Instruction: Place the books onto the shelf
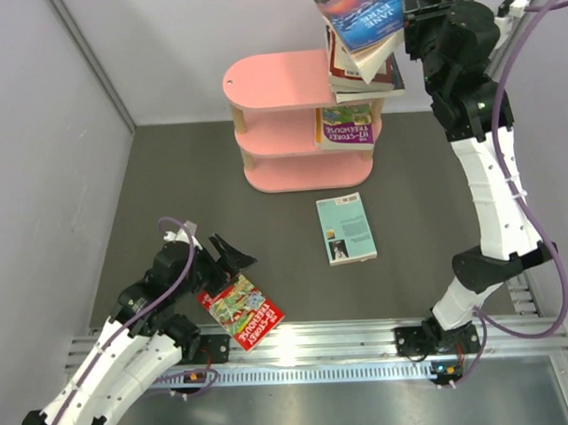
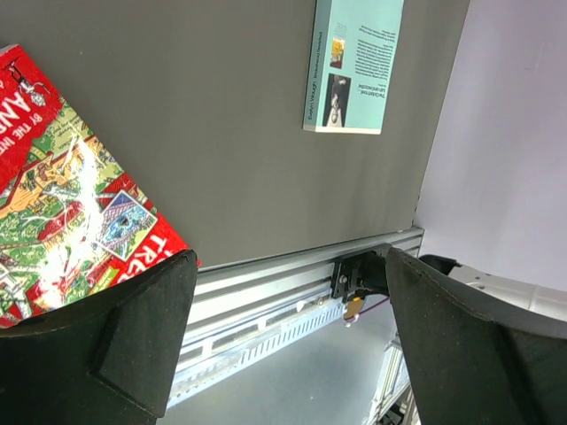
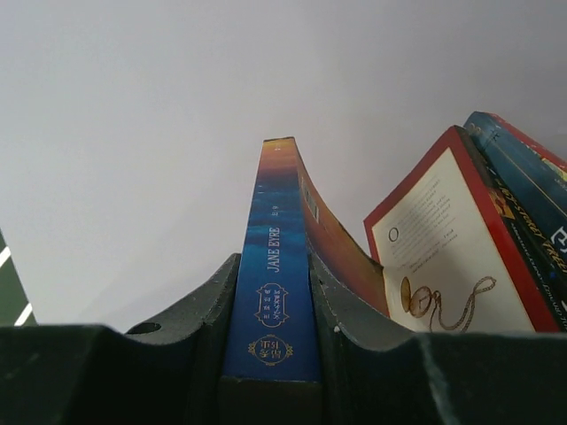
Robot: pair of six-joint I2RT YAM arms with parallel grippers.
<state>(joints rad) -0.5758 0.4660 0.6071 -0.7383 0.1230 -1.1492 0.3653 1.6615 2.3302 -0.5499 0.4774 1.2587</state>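
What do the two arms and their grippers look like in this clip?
The left arm and right arm have white link covers and black joints, and a purple cable runs along each. The left gripper and right gripper have thick matte black fingers.

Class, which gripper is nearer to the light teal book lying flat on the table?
Left. The left gripper hovers open over the table, left of the teal book. The right gripper is far behind it, up by the shelf top, holding Jane Eyre.

Jane Eyre (image 1: 366, 14) over stack (image 1: 365, 74) on shelf (image 1: 270, 82); teal book (image 1: 346, 228), red book (image 1: 241, 312) flat
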